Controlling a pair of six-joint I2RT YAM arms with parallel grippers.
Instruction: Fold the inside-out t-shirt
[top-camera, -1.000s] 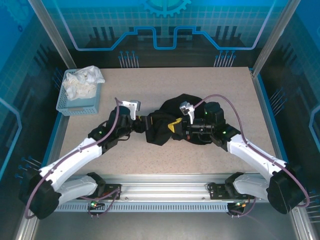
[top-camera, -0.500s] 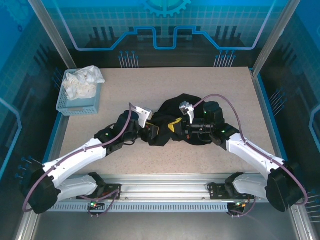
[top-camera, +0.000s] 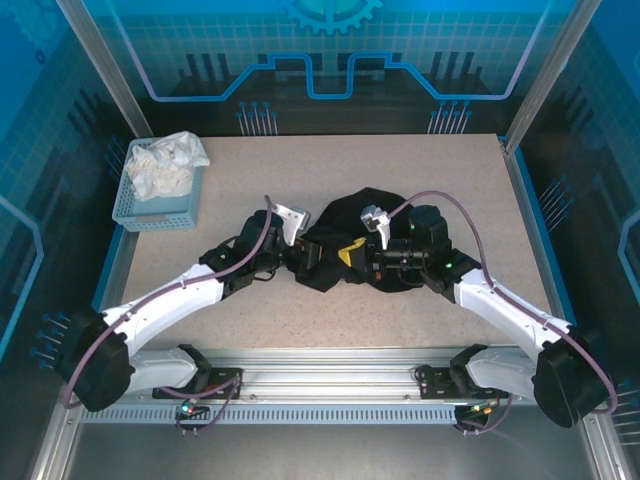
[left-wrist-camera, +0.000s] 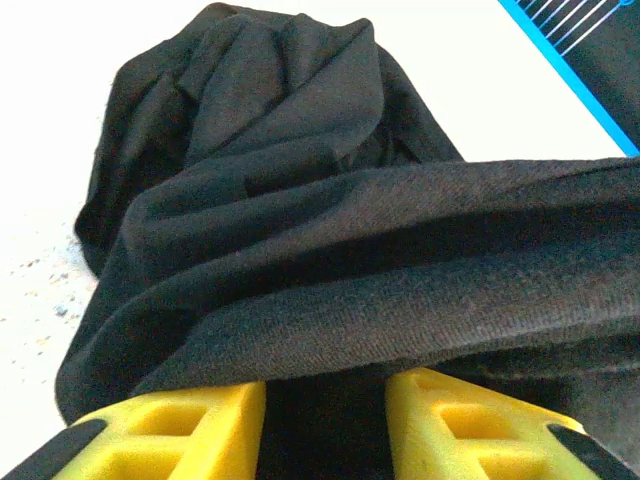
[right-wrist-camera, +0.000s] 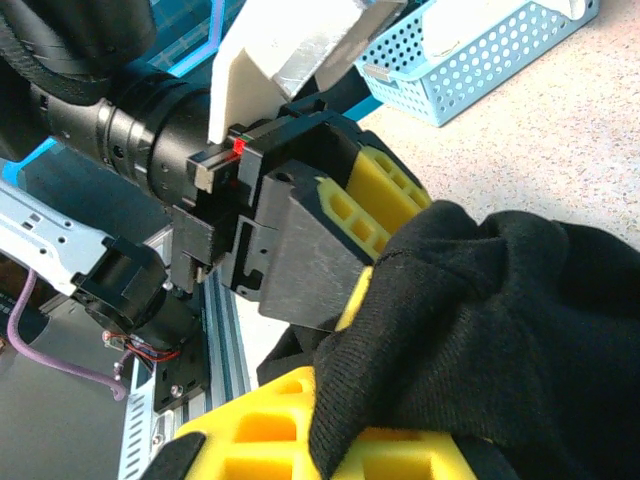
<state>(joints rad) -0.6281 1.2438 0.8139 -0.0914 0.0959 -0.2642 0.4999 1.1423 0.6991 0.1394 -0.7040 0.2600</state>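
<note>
The inside-out t-shirt (top-camera: 345, 212) lies bunched in a black heap at the middle of the table, with no print showing. My left gripper (top-camera: 306, 258) meets its left edge. In the left wrist view a thick fold of the t-shirt (left-wrist-camera: 300, 200) fills the gap between the yellow fingers (left-wrist-camera: 180, 420) of the left gripper (left-wrist-camera: 325, 385), which is closing on it. My right gripper (top-camera: 350, 252) faces it from the right. In the right wrist view the t-shirt (right-wrist-camera: 500, 330) drapes over the right gripper (right-wrist-camera: 330, 440), shut on a hem, with the left gripper (right-wrist-camera: 375, 230) just beyond.
A blue perforated basket (top-camera: 160, 215) stands at the back left with a crumpled white cloth (top-camera: 165, 165) in it; the basket (right-wrist-camera: 470, 60) is also behind the left arm. Bare speckled tabletop (top-camera: 460, 170) surrounds the heap. Metal frame posts and a rail border the table.
My left gripper has moved right into the shirt's edge and narrowed its jaws onto the fabric. The right gripper has held its grip and barely moved.
</note>
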